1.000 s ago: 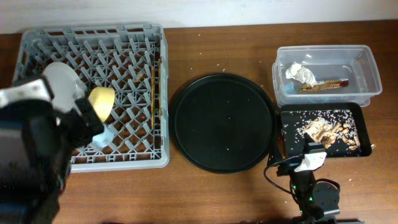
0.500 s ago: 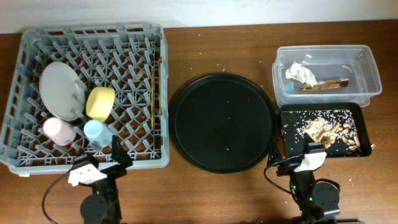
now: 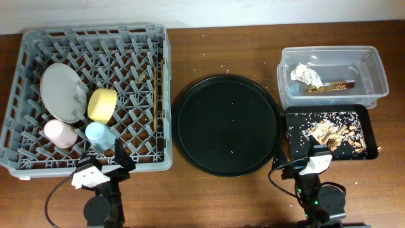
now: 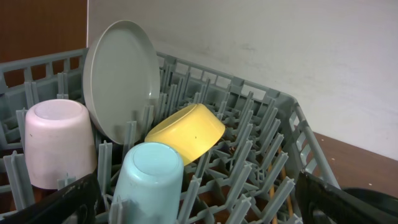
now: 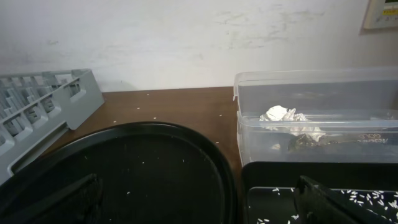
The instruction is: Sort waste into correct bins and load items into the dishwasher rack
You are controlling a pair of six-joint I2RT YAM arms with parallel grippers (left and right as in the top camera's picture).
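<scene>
The grey dishwasher rack (image 3: 38, 44) holds the grey plate (image 3: 61, 92), yellow bowl (image 3: 102, 104), pink cup (image 3: 59, 133), light-blue cup (image 3: 99, 134) and chopsticks (image 3: 156, 95). The clear tub (image 3: 373, 76) holds the white napkin (image 3: 305, 75) and brown-gold wrapper (image 3: 332, 85). The black tray (image 3: 370, 130) holds food scraps (image 3: 329, 132). My left gripper (image 3: 120, 161) sits at the rack's front edge, open and empty; in the left wrist view its fingers (image 4: 199, 205) flank the blue cup (image 4: 149, 183). My right gripper (image 3: 314, 155) is open and empty at the black tray's front edge, its fingers wide apart in the right wrist view (image 5: 199, 199).
A large round black tray (image 3: 228, 125) lies between rack and bins, with a few crumbs on it. Crumbs are scattered on the wooden table. A pale wall stands behind the table.
The left arm has pulled back from over the rack to the table's front edge, uncovering the plate, bowl and both cups. The right arm has not moved.
</scene>
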